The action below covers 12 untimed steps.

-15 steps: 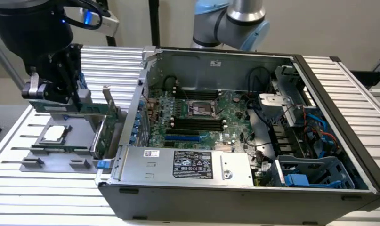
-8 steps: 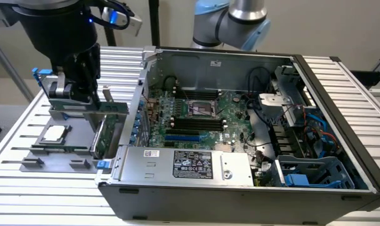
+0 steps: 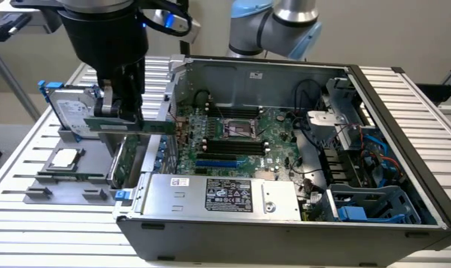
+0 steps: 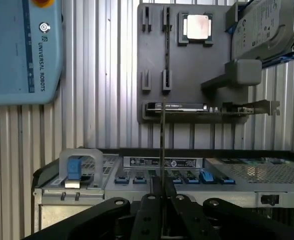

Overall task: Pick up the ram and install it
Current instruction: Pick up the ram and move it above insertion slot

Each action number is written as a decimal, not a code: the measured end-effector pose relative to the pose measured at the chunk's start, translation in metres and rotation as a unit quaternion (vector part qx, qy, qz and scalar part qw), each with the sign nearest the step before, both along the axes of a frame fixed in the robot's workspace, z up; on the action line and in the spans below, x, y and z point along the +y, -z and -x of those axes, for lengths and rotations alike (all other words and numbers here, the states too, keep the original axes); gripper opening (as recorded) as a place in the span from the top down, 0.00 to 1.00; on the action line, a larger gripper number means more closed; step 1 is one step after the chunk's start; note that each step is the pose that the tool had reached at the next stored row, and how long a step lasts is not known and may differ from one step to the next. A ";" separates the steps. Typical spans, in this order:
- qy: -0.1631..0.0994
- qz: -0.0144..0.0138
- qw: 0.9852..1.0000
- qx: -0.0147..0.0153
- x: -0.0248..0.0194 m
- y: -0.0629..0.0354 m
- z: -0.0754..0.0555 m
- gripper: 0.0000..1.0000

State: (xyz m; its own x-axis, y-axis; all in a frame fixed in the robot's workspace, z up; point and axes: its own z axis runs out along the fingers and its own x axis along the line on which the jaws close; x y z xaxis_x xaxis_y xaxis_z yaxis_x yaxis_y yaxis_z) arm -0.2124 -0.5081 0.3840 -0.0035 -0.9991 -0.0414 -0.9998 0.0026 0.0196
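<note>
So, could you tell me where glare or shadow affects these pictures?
Wrist view: glare whitens the slatted table, and the gripper, shut on the ram, reads dark. Exterior view: light is even, dimmer deep inside the computer case.

Silver arm [image 3: 296,10] with pale-blue joint caps — black wrist, black tool [image 3: 124,114].

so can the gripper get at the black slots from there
Probably yes: the case is open and the slots lie bare. The gripper, holding the ram, hangs outside the case wall, which it must clear.
</note>
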 end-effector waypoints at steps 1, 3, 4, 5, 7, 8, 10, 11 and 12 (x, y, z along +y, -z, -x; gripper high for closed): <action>0.000 0.000 1.000 0.000 0.0000 0.0000 -0.004 1.00; 0.000 0.000 1.000 0.000 0.0000 0.0000 -0.014 1.00; 0.000 0.000 1.000 0.000 0.0000 0.0000 -0.018 1.00; 0.000 0.000 1.000 0.000 0.0000 0.0000 -0.023 1.00; 0.000 0.000 1.000 0.000 0.0000 0.0000 -0.032 1.00; 0.000 0.000 1.000 0.000 0.0000 0.0000 -0.036 1.00; 0.000 0.000 1.000 0.000 0.0000 -0.0001 -0.045 1.00; 0.000 0.000 1.000 0.000 0.0000 0.0000 -0.050 1.00; 0.000 0.000 1.000 0.000 0.0000 0.0000 -0.055 1.00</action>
